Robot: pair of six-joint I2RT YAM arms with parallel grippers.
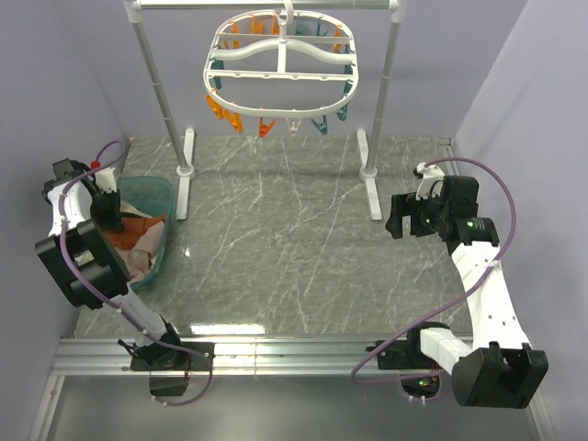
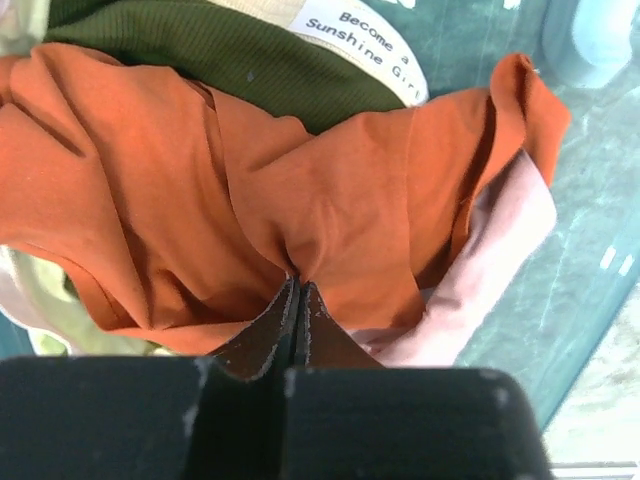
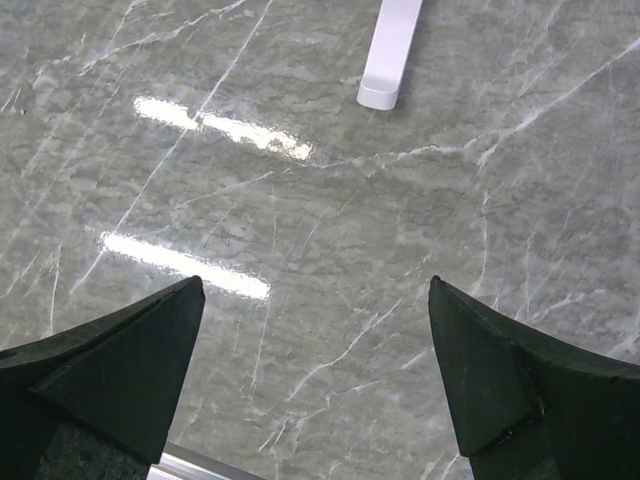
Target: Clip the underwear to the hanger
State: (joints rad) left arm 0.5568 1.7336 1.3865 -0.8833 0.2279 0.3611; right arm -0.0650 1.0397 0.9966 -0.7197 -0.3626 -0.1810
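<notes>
**A:** Which way is the underwear lying from the grippers?

**B:** The underwear (image 2: 330, 200) is lying crumpled in the teal bin (image 1: 158, 189) at the left edge of the desk (image 1: 276, 239), directly under the left gripper (image 2: 298, 290). That gripper's fingers are pressing together on a raised fold of the orange cloth. The right gripper (image 3: 315, 290) is hovering over the desk well apart from it, spread wide and gripping nothing.

**A:** And the hanger?

**B:** The hanger (image 1: 276, 52) is hanging from the white rack (image 1: 152, 73) at the far middle. I'm judging the cloth will be travelling up, away and rightward, and the left arm is sitting much nearer.

**A:** How is the fabric looking?

**B:** It's rust-orange and creasing toward the pinch. Another garment's beige band (image 2: 360, 35), with dark lettering, is running slantwise on the far side, past a dark green ribbed cloth (image 2: 230, 50). Pink cloth (image 2: 500, 250) is peeking out beneath.
</notes>
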